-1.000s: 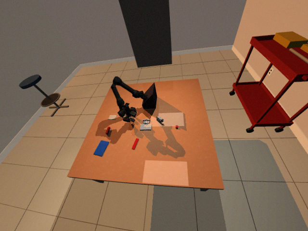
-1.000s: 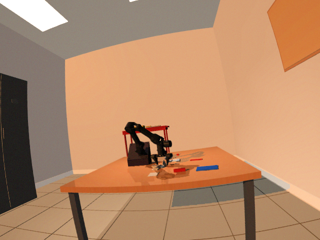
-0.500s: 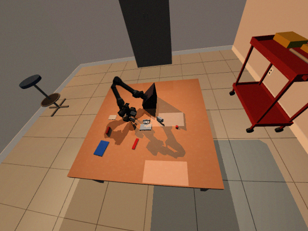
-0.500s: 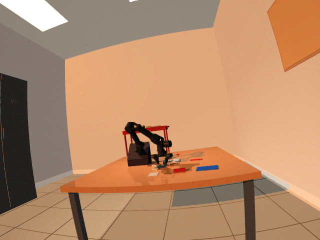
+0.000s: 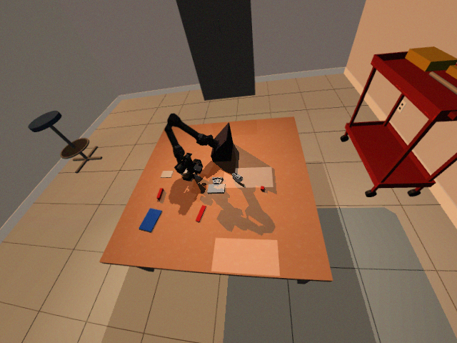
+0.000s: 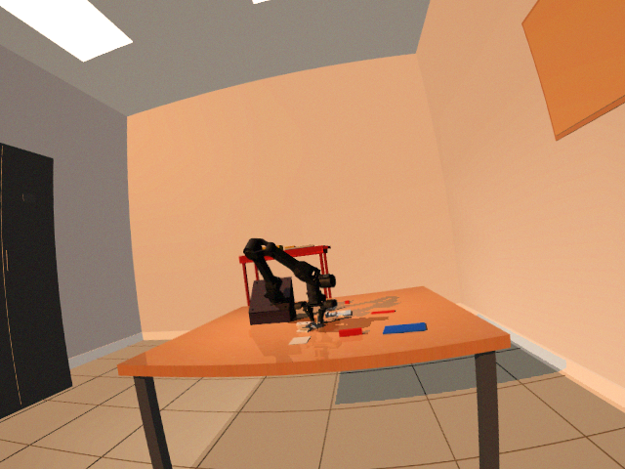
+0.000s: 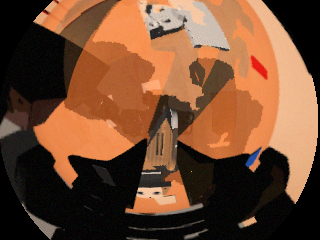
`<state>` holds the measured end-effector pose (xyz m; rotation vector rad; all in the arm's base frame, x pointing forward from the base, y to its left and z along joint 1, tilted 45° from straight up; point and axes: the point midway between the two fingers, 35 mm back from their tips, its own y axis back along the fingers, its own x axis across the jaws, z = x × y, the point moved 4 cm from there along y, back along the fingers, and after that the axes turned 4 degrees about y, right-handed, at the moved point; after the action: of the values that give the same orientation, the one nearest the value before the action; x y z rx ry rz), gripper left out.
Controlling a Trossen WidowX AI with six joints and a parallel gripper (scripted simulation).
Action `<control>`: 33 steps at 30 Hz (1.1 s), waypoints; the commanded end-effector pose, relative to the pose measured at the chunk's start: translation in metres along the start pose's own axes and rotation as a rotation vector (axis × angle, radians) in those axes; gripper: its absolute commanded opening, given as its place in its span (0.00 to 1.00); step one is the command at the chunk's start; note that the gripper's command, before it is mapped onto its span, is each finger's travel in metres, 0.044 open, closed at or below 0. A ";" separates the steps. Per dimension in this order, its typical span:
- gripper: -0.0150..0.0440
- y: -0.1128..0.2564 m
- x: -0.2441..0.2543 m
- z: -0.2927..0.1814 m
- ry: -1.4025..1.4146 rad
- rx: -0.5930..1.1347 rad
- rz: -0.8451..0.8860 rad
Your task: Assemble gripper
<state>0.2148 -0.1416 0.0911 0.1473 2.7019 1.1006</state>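
My gripper (image 5: 202,187) (image 6: 317,323) (image 7: 160,141) is low over the table, shut on one grey ribbed jaw (image 7: 161,146), which lies lengthwise between the fingertips. The gripper base (image 5: 217,180) (image 7: 167,19), white with dark details, stands on the table beyond the fingers, with its light grey flat part (image 5: 216,189) (image 7: 209,31). The other jaw (image 5: 237,177) lies apart on the far side of the base. A pale piece with two dark holes, probably the housing plate (image 7: 150,192), lies close behind the held jaw. The fingers and shadow hide part of the held jaw.
A pale square (image 5: 166,174) (image 6: 300,340), a red block (image 5: 159,194) (image 6: 350,331), a red bar (image 5: 201,213) (image 6: 383,312), a blue slab (image 5: 150,219) (image 6: 404,327) and a red cube (image 5: 262,188) lie around. The dark arm mount (image 5: 223,147) (image 6: 270,308) stands at the back.
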 end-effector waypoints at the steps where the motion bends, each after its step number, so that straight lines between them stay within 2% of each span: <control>1: 0.48 0.000 0.000 0.000 0.000 0.000 0.001; 7: 0.48 0.004 -0.001 0.001 0.000 -0.002 0.001; 33: 0.48 0.078 0.000 0.001 0.005 -0.007 0.001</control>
<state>0.2152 -0.0880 0.1392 0.1473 2.7109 1.1231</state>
